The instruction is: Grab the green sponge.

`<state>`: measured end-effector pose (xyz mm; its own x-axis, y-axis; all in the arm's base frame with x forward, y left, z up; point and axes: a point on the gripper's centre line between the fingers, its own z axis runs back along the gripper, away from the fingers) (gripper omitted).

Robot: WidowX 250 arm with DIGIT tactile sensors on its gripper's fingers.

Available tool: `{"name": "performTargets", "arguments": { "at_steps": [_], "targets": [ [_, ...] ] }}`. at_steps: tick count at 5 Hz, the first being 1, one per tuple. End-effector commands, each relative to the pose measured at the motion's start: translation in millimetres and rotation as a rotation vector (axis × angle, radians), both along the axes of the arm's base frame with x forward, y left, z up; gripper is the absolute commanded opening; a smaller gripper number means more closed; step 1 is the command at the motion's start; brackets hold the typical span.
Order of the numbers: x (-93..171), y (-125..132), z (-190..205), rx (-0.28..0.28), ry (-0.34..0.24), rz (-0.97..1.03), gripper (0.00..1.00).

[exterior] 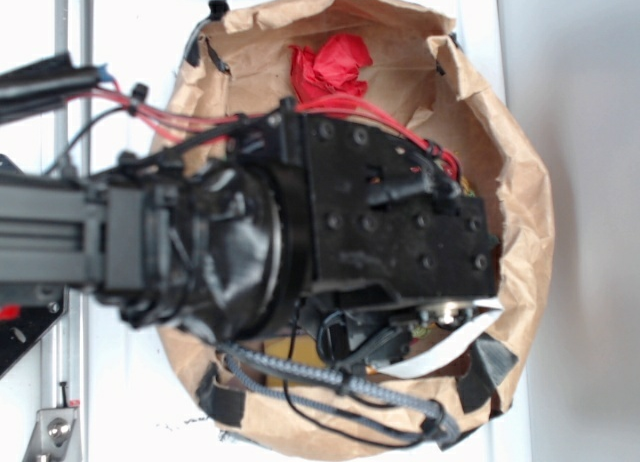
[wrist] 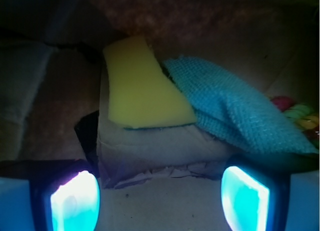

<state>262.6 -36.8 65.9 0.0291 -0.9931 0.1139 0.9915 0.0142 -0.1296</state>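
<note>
In the wrist view the green sponge (wrist: 142, 88) shows as a yellow foam block with a thin green edge along its near side, lying flat on brown paper ahead of me. My gripper (wrist: 160, 201) is open, its two glowing pads (wrist: 75, 203) wide apart with only bare paper between them, short of the sponge. A teal cloth (wrist: 235, 108) overlaps the sponge's right edge. In the exterior view the arm (exterior: 330, 232) hangs over the paper bag and hides the fingers and part of the sponge.
The brown paper bag (exterior: 525, 212) walls surround the work area. A red crumpled item (exterior: 330, 67) lies at the bag's far side. A white strip (exterior: 445, 354) shows under the arm. Coloured rope-like things (wrist: 295, 113) sit at the far right of the wrist view.
</note>
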Motion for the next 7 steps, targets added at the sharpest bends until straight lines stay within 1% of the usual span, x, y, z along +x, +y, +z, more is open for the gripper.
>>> {"name": "performTargets", "arguments": {
  "at_steps": [1, 2, 3, 4, 5, 6, 7],
  "targets": [
    [-12, -31, 11, -0.102, -0.059, -0.163, 1.0],
    [-18, -48, 16, -0.127, -0.066, -0.219, 1.0],
    [-25, -59, 18, -0.141, -0.049, -0.252, 1.0],
    [-38, -63, 16, -0.151, -0.017, -0.277, 1.0],
    [-51, -60, 11, -0.148, 0.036, -0.286, 1.0],
    [-53, -59, 4, -0.15, 0.081, -0.295, 1.0],
    [-53, -61, 1, -0.189, 0.098, -0.323, 1.0]
  ]
}}
